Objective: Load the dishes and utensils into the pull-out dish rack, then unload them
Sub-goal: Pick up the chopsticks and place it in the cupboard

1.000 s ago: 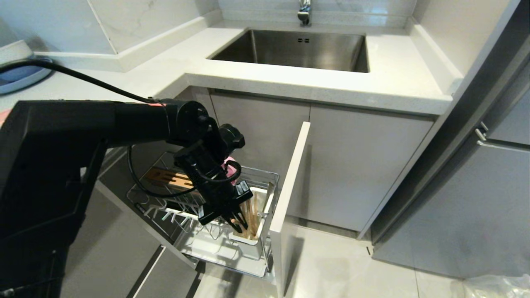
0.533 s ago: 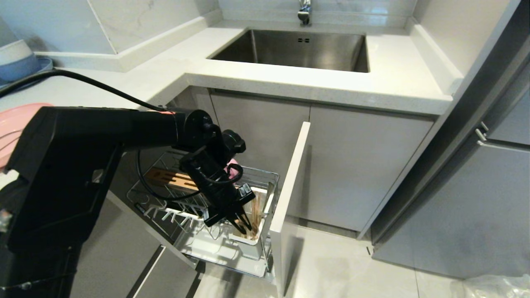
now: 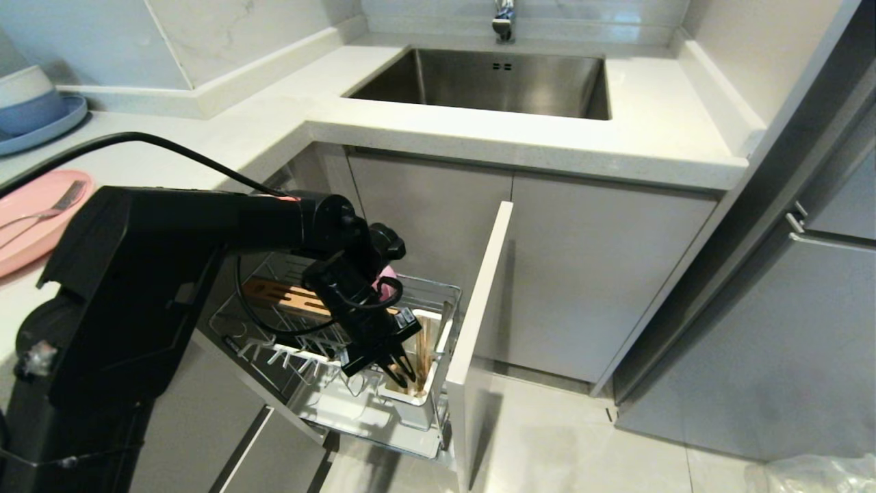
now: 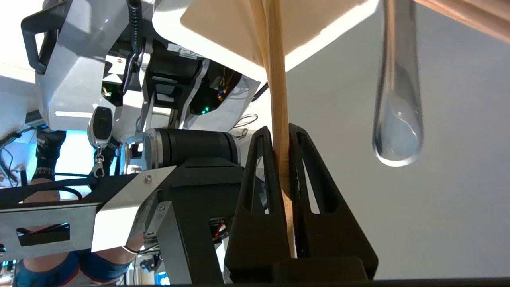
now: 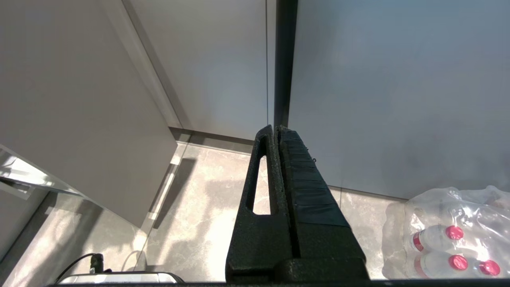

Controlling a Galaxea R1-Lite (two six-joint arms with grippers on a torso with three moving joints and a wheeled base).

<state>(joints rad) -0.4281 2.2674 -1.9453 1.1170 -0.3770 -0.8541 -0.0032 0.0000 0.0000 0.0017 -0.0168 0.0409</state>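
Left gripper [image 3: 395, 370] is lowered into the white utensil holder [image 3: 428, 394] at the front of the pulled-out rack [image 3: 438, 296], jaws clamped on the chopsticks [image 4: 279, 99], which stand upright in the holder. Behind the arm, the pink bowl [image 3: 387, 279] sits in the rack. Pink plate [image 3: 27, 236] carrying the fork [image 3: 48, 211] lies on the counter [image 3: 650, 116], far left. Right gripper [image 5: 277, 133] is closed on nothing, near the floor.

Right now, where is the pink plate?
In the head view the pink plate lies on the white countertop at the far left, a fork on it, near the blue plate.
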